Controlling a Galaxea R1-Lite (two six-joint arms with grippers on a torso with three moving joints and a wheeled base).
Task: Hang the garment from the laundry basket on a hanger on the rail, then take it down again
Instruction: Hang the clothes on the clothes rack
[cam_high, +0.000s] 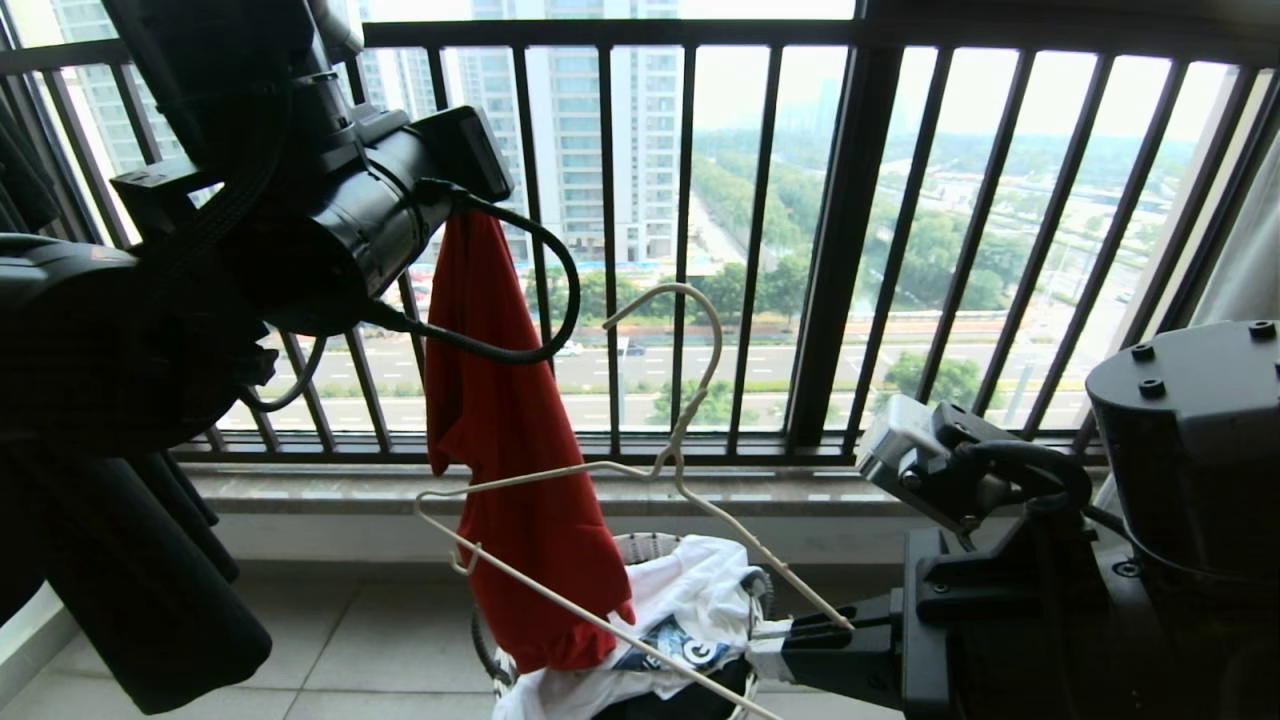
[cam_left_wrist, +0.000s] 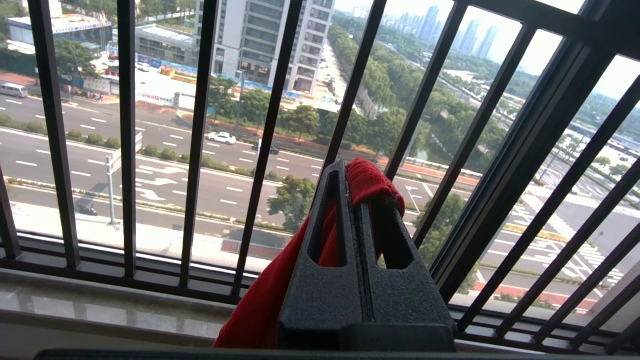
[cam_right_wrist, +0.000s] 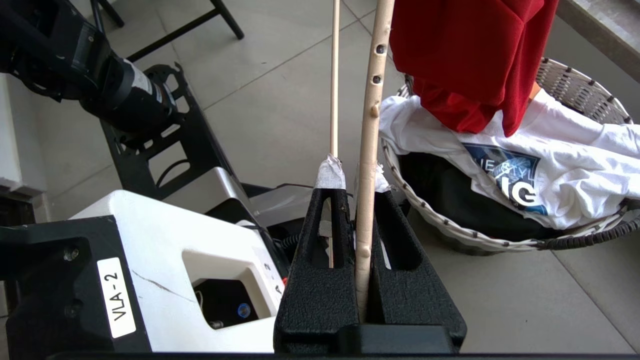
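Observation:
The red garment (cam_high: 510, 440) hangs in a long bunch over the laundry basket (cam_high: 650, 545), its hem just above the basket's contents. My left gripper (cam_left_wrist: 352, 175) is raised at the upper left, shut on the garment's top edge (cam_left_wrist: 370, 185). Low on the right, my right gripper (cam_high: 770, 645) is shut on one end of the cream-white hanger (cam_high: 670, 455). The hanger lies tilted with its hook up, and its far end crosses in front of the garment. In the right wrist view the hanger's bar (cam_right_wrist: 370, 125) runs between the taped fingertips (cam_right_wrist: 330, 175). The rail is out of view.
A white garment with dark-blue print (cam_right_wrist: 550, 150) is draped over the basket's rim (cam_right_wrist: 575, 90), with dark cloth under it. The black balcony railing (cam_high: 850, 250) and a stone sill (cam_high: 320, 490) stand right behind. Dark clothing (cam_high: 150, 600) hangs at the left. My base (cam_right_wrist: 150, 260) is near the basket.

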